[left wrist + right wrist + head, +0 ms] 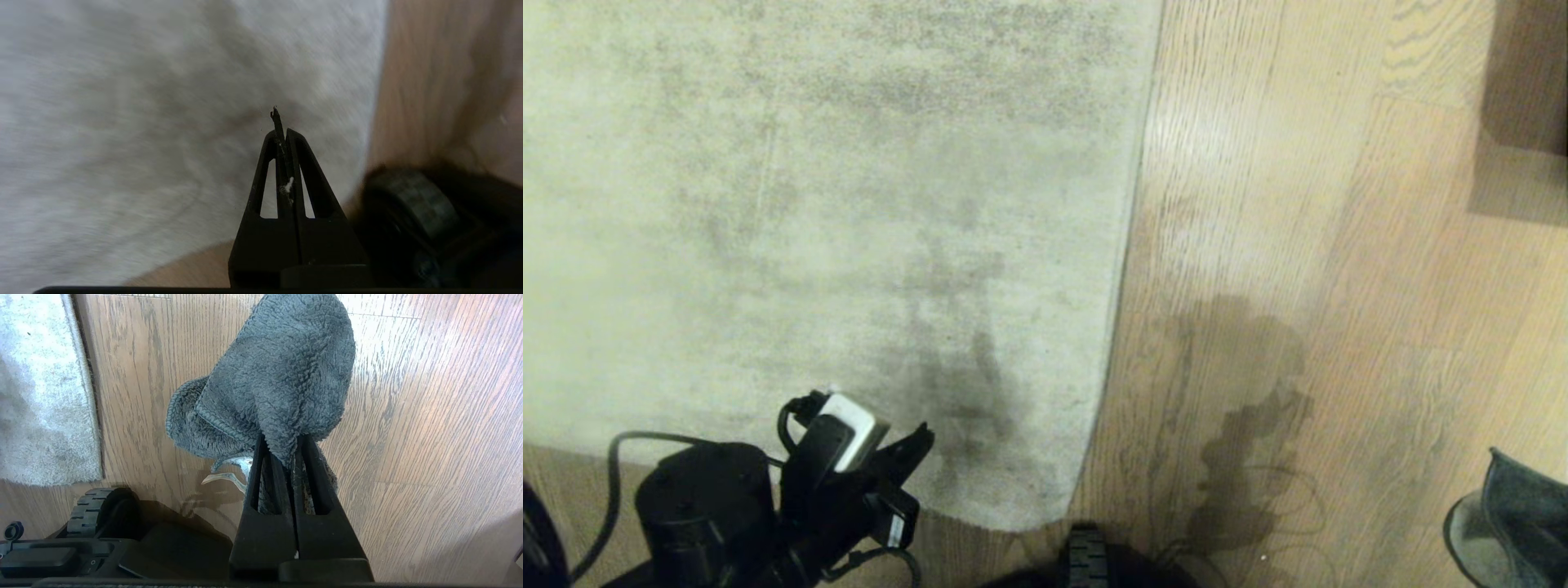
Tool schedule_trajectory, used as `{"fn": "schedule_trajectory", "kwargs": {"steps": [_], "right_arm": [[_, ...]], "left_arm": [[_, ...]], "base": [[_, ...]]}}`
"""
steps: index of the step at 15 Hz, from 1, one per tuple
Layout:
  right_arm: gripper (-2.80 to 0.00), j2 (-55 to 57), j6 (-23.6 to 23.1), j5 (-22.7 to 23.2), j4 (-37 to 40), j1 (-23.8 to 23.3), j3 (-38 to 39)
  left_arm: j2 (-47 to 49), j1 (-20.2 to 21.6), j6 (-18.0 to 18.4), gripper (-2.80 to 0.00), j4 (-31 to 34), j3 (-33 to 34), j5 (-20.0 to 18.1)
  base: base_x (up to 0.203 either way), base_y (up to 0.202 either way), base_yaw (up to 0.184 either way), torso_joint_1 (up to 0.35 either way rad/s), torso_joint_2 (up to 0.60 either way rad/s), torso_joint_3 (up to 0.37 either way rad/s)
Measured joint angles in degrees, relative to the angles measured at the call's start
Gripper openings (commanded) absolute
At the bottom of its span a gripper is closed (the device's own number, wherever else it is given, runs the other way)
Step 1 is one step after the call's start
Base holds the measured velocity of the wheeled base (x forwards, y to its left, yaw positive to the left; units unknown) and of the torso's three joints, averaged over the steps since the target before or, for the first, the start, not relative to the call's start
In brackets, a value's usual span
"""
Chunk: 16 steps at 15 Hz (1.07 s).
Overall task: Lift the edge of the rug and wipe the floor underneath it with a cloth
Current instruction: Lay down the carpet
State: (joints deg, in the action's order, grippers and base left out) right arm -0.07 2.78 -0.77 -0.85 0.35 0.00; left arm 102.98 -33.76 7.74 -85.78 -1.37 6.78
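Since the wiping needs something soft in hand, the right gripper [292, 451] is clamped on the small dark grey-green fuzzy cloth [269, 379], which drapes over its fingertips above the light brown wood-plank floor [429, 416]; in the head view only a bit of that cloth [1515, 518] shows, at the floor's near right. That leaves the left gripper [913, 447] free for the lifting job, I'd guess. It sits over the near edge of the big pale grey-beige short-pile rug [809, 204], not far from the rug's near right corner, with its jaws pressed together and nothing between them (just a thin dark sliver sticking up at the tips in its own wrist view, can't tell what that is).

The rug lies flat, its long right edge running straight away from the robot, and its near right corner is rounded. A black base wheel [1086, 559] sits just beside that corner, so room there looks tight. To the right of the edge there's a wide strip of bare planks, plenty of space to bring the cloth in once the edge is up. A dark brown block [1523, 106] sits at the far right, well apart from it all
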Motion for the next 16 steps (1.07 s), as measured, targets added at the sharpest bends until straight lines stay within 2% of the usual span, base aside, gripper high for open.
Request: {"fn": "schedule_trajectory", "kwargs": {"steps": [7, 11, 13, 16], "right_arm": [[-2.80, 0.00, 0.01, 0.00, 0.00, 0.00, 0.00], [-2.80, 0.00, 0.00, 0.00, 0.00, 0.00, 0.00], [-2.80, 0.00, 0.00, 0.00, 0.00, 0.00, 0.00], [-2.80, 0.00, 0.02, 0.00, 0.00, 0.00, 0.00]], "left_arm": [[12.40, -0.64, -1.56, -2.80, -1.48, -0.77, -0.52], [18.50, -1.08, -1.66, -2.80, -1.51, -6.75, -0.77], [22.10, -2.79, -2.24, -2.80, -1.45, -10.18, -0.77], [26.76, -7.45, -5.37, -2.80, -1.43, -13.78, -0.61]], "base": [[0.000, 0.000, 0.000, 0.000, 0.00, 0.000], [0.000, 0.000, 0.000, 0.000, 0.00, 0.000], [0.000, 0.000, 0.000, 0.000, 0.00, 0.000], [0.000, 0.000, 0.000, 0.000, 0.00, 0.000]]}}
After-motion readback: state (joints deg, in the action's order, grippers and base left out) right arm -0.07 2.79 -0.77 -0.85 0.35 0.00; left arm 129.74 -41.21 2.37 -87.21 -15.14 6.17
